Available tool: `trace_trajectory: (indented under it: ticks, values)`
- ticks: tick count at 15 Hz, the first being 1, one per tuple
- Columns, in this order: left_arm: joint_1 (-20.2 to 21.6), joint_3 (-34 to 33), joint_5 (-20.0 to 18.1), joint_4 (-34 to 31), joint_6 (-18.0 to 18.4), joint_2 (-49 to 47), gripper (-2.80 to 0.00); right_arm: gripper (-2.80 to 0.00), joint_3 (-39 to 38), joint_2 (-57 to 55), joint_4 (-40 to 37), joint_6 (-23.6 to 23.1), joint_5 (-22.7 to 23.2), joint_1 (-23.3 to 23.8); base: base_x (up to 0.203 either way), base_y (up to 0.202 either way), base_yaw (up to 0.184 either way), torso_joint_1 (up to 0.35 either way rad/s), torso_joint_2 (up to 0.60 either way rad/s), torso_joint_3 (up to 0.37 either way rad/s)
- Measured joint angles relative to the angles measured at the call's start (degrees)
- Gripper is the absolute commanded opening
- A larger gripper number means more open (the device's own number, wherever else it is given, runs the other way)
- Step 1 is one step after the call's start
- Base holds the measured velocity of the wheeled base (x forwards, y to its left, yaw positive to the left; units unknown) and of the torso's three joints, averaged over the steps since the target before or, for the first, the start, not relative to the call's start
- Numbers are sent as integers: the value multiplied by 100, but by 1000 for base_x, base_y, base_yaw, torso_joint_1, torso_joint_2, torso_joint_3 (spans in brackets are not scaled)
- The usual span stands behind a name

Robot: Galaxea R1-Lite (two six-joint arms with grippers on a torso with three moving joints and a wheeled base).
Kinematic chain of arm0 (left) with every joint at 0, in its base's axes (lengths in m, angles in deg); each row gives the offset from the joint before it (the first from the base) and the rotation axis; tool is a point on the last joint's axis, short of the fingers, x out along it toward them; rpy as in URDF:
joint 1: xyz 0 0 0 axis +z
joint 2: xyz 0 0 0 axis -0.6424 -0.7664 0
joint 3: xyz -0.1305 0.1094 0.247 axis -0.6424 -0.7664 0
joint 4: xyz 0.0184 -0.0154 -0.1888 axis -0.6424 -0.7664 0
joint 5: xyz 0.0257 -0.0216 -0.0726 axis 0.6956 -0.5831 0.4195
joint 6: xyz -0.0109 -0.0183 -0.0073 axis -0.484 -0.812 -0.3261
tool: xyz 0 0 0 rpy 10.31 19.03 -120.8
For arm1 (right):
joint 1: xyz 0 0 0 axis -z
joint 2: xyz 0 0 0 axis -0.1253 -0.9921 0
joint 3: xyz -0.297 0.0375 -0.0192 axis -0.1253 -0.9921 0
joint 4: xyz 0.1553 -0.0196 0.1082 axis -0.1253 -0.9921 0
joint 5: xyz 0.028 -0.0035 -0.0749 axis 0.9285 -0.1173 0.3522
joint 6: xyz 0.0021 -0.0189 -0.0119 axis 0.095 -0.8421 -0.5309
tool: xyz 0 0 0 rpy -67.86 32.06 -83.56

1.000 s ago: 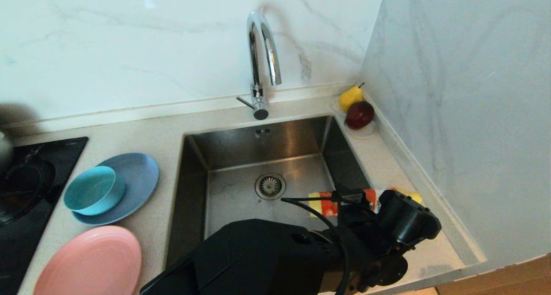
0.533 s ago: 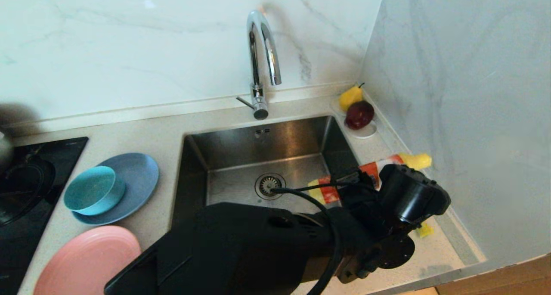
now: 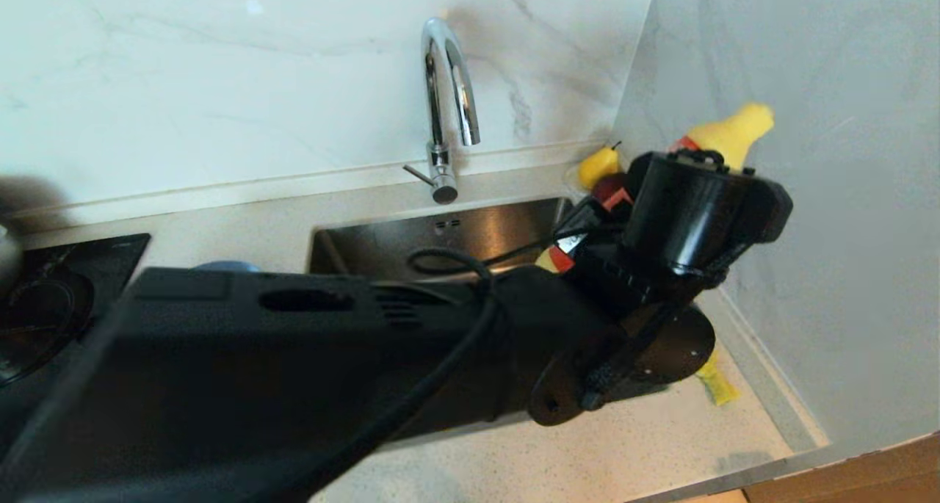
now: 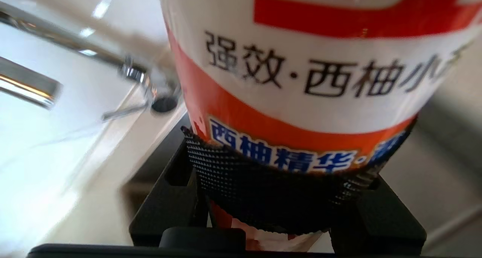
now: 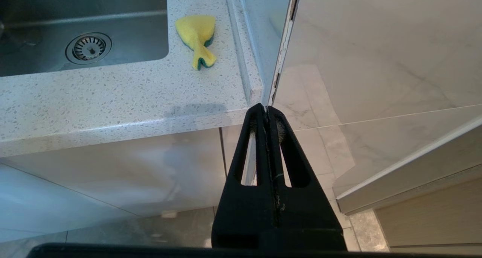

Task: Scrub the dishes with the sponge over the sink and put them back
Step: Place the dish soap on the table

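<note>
My left arm (image 3: 308,356) now fills most of the head view; a second ago it sat low at the bottom edge, and it has since swung up and across, hiding the pink plate, the teal bowl and nearly all of the grey-blue plate (image 3: 224,266), of which only a sliver of rim peeks above the arm. The sink (image 3: 440,231) is mostly covered too: I see just its back wall under the chrome tap (image 3: 448,114), while from the right wrist camera the basin and its strainer drain (image 5: 89,48) are plain.

The left gripper (image 4: 278,182) has its jaws clamped around a detergent bottle (image 4: 312,73), white with orange bands and Chinese print. That bottle lay low over the sink's right edge a second ago; now it is raised and tilted, its yellow cap (image 3: 731,132) up against the marble side wall, above the yellow pear (image 3: 598,167).

The sponge (image 5: 197,37) lies twisted on the desk (image 5: 113,96) right of the sink, near the side wall, untouched; in the head view its end pokes out from under my left wrist.

My right gripper (image 5: 266,111) hangs parked above and just past the desk's front corner, jaws pressed together on nothing.
</note>
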Motion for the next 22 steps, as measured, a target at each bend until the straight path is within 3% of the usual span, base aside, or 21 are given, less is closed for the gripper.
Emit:
trace_trajectory:
  ticks: [2, 7, 11, 18, 22]
  values:
    - [37, 6, -409, 38, -389, 352, -280, -280, 0, 0, -1, 0, 0, 0, 0, 0, 0, 0, 0, 0]
    - [297, 11, -1332, 51, -761, 1094, -280, -280, 0, 0, 0, 0, 0, 0, 0, 0, 0, 0, 0, 0]
    - [455, 11, -1755, 71, -1210, 1547, -280, -280, 0, 0, 0, -2, 0, 0, 0, 0, 0, 0, 0, 0]
    - [748, 1, -1867, 421, -1397, 2273, -280, -280, 0, 0, 0, 0, 0, 0, 0, 0, 0, 0, 0, 0]
    - [1402, -22, -1870, 377, -1578, 2834, -280, -280, 0, 0, -2, 0, 0, 0, 0, 0, 0, 0, 0, 0]
